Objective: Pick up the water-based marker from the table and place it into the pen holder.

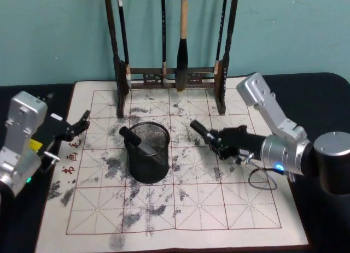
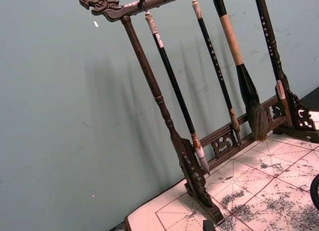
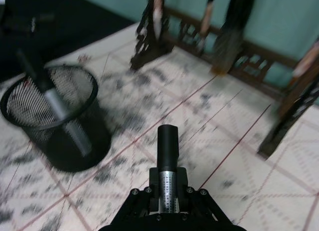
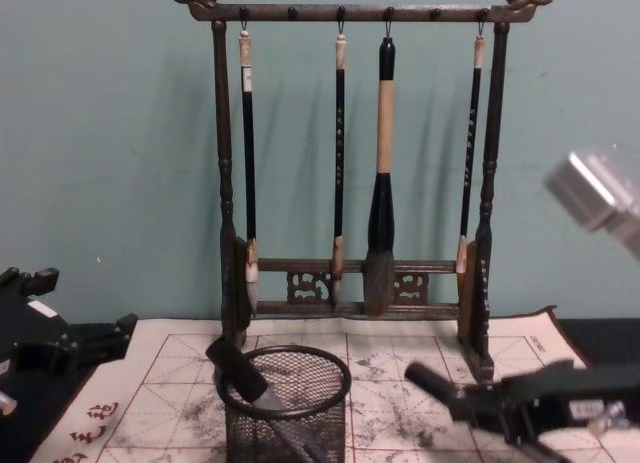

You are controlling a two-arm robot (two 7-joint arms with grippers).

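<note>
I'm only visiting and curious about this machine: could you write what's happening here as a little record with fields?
Right claw: shut on a marker, held over the mat, to the right of the pen holder
Pen holder: upright on the mat, second marker leaning inside
Left claw: parked at the mat's left edge
Behind: brush rack, four brushes hanging

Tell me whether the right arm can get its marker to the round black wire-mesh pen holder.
Probably yes. The right end effector, shut on a black-capped silver marker, sits beside the black wire-mesh pen holder with only cream grid mat between; another marker leaning inside leaves room.
</note>
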